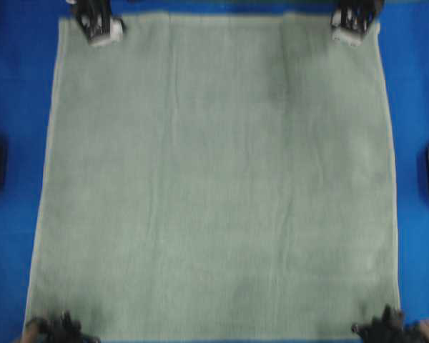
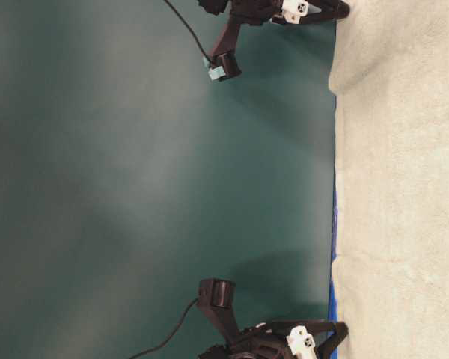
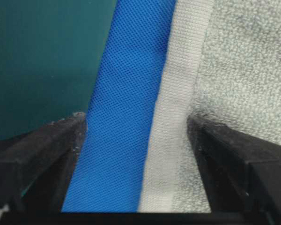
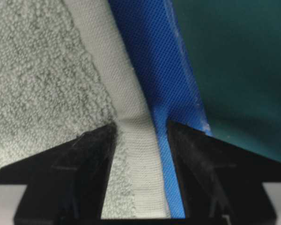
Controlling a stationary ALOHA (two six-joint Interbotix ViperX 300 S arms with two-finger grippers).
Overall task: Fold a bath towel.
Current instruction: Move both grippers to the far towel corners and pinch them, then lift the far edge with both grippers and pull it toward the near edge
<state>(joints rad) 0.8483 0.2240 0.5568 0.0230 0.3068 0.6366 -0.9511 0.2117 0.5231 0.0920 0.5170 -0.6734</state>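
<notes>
Towel [image 1: 214,186] lies flat on a blue sheet [image 1: 14,107] over the desk. Left gripper [image 1: 100,28] and right gripper [image 1: 352,25], both spread wide, straddle its far corners' hem, holding nothing.

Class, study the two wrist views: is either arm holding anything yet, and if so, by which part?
Nothing is held yet. Both sets of jaws stand open, straddling the hemmed edge of the bath towel at its far corners, over the blue sheet.
</notes>
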